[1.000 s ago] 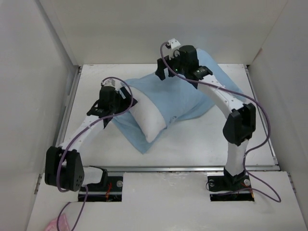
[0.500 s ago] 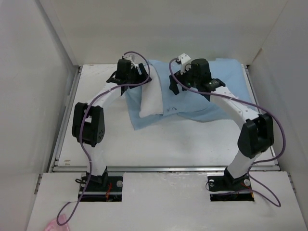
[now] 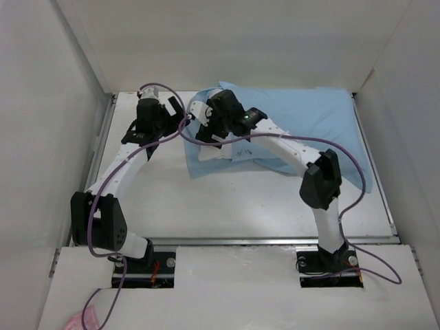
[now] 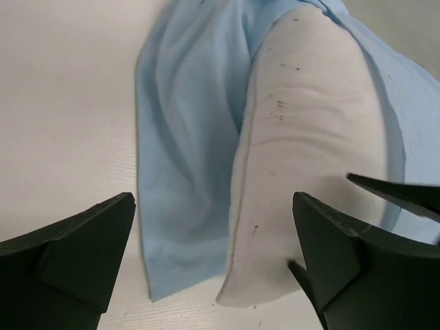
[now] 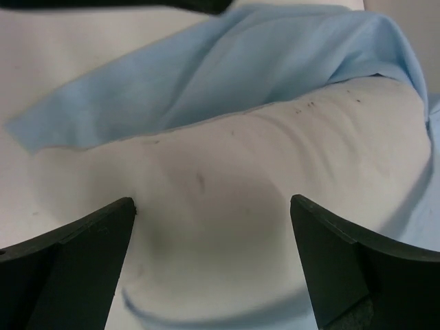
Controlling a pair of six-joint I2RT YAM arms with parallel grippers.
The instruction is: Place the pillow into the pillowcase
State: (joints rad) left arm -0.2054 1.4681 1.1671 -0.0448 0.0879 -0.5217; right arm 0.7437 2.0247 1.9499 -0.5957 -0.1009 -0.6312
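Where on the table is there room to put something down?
The biggest bare patch of table is the near middle, between the left arm and right arm, in front of the pillowcase. A smaller one lies right of the right arm. The far side is crowded: the pillow, the left gripper and right gripper sit there.

The left arm (image 3: 118, 170) reaches forward from a bent elbow, and the left gripper (image 4: 213, 203) has its jaws spread wide. The right arm (image 3: 292, 146) stretches forward and across leftward. The right gripper (image 5: 213, 203) is equally wide, near the left wrist.
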